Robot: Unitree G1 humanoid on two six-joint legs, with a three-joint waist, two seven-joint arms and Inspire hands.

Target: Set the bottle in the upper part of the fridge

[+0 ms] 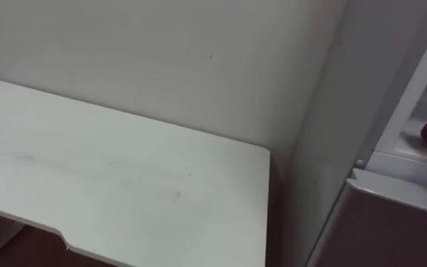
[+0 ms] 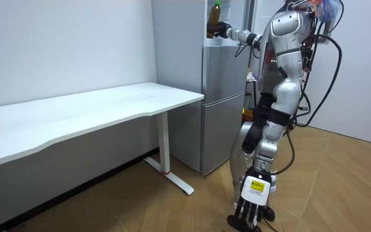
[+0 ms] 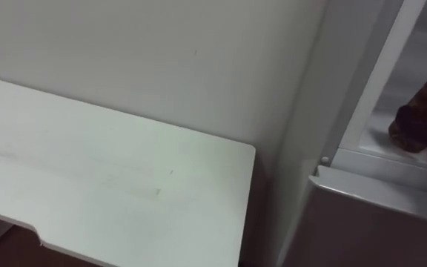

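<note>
A brown bottle point(image 2: 214, 18) with a green cap stands upright inside the open upper compartment of the grey fridge point(image 2: 223, 109). My right hand point(image 2: 225, 29) reaches into that compartment at the end of a stretched arm and is curled round the bottle's lower part. In the eye views the bottle shows as a dark brown shape point(image 3: 425, 111) at the right edge, just above the compartment's white sill point(image 3: 391, 165). My left hand point(image 2: 251, 77) hangs low by my thigh, away from the fridge front. I stand right before the fridge.
A long white table point(image 1: 110, 178) stands against the wall to my left, its right end close to the fridge's side point(image 1: 325, 133). The shut lower fridge door point(image 3: 376, 222) is below the sill. Wooden floor lies behind me.
</note>
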